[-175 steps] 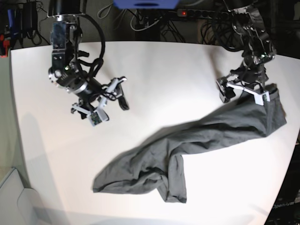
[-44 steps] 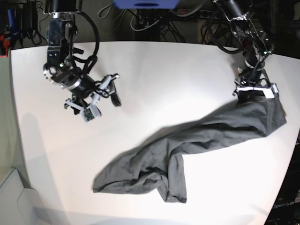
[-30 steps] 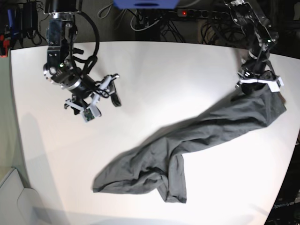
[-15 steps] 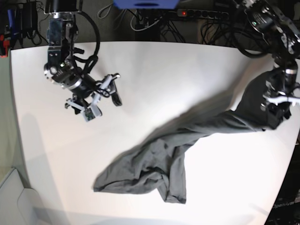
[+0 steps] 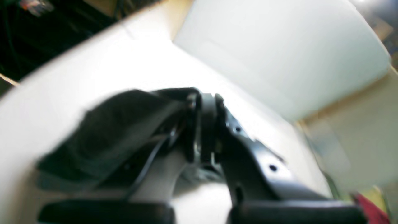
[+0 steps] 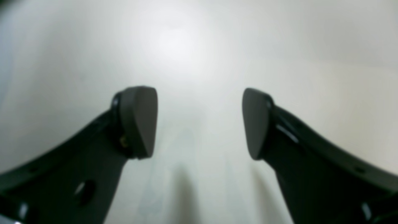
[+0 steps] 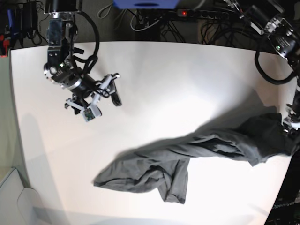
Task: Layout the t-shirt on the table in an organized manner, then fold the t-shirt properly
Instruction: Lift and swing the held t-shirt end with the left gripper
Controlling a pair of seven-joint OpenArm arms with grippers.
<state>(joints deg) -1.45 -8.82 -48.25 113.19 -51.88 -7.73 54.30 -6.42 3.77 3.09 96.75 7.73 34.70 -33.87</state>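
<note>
The dark grey t-shirt [image 7: 197,145] lies in a long, wrinkled band on the white table [image 7: 164,79], from a bunched heap at the near left to the right edge. My left gripper [image 7: 289,127] is at that right edge, shut on the shirt's end. The blurred left wrist view shows its closed jaws [image 5: 205,124] pinching dark cloth [image 5: 118,124]. My right gripper [image 7: 102,105] hovers over bare table at the far left, well apart from the shirt. In the right wrist view it [image 6: 199,121] stands open with nothing between its fingers.
Cables and a power strip [image 7: 197,13] run behind the table's far edge. A pale bin [image 7: 11,197] sits off the near left corner. The table's right edge is directly beside my left gripper.
My left gripper has swung from the far right toward the near right edge, dragging the shirt's end along and pulling the band longer. The right arm has stayed put.
</note>
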